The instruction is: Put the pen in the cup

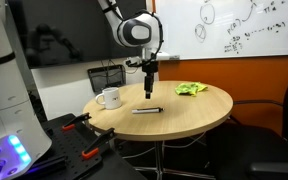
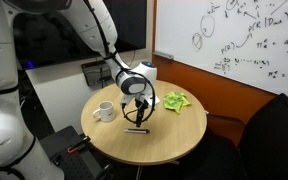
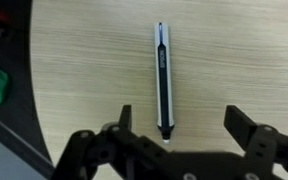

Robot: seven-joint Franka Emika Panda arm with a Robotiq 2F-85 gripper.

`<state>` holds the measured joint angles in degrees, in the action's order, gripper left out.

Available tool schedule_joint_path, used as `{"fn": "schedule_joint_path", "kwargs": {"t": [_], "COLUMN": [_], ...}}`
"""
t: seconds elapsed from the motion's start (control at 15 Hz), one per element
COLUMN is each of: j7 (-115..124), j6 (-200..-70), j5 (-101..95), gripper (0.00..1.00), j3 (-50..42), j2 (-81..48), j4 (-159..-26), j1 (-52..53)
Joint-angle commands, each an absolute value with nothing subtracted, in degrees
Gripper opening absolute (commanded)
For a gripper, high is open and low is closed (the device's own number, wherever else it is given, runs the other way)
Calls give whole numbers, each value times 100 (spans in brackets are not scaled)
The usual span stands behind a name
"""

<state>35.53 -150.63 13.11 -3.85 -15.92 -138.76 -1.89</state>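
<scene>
Pen (image 3: 162, 80): lies flat on the round wooden table (image 1: 199, 110), outside the cup (image 2: 104, 111) and well apart from it. Nothing touches it.

Cup: white, with a handle, upright near the table edge. Its inside is too small in both exterior views to tell whether it holds anything.

Wire basket (image 1: 106, 76): stands behind the table, beyond the cup. Contents cannot be made out.

Gripper (image 3: 182, 128): jaws spread wide, holding nothing. In both exterior views it hangs pointing down over the pen, clear of the tabletop.

Wrist view only: the pen's light barrel with a black strip along it runs lengthwise away from the camera. Its near end lies between the two fingers (image 3: 242, 128), closer to one than to the other and touching neither.

Exterior views only: the cup, the basket, the arm, and a whiteboard (image 2: 234, 40) with writing on the wall behind.

Green cloth (image 1: 192, 89): shown whole and crumpled in both exterior views, on the table on the side of the pen away from the cup. In the wrist view it does not appear.
</scene>
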Motion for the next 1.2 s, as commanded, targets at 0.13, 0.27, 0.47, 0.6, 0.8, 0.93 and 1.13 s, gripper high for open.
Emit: {"fn": "schedule_joint_path", "kwargs": {"t": [0.13, 0.27, 0.47, 0.6, 0.8, 0.93, 1.13], "j7": [2947, 2877, 2862, 2855, 2919, 3104, 3659], "j6": [-15500, -15594, -15761, -15874, -15854, -15782, -15418], "j5": [1595, 1604, 1639, 1640, 1594, 1520, 1428], "gripper": [99, 86, 53, 38, 14, 1, 6], "j3": [-404, -390, -399, -405, -468, -589, -889], "j2": [-2108, -2313, -2605, -2723, -2869, -2921, -2886], "j4": [-13879, -13828, -13682, -13580, -13419, -13346, -13290], "j1": [-148, -131, -122, -119, -76, 38, 339]}}
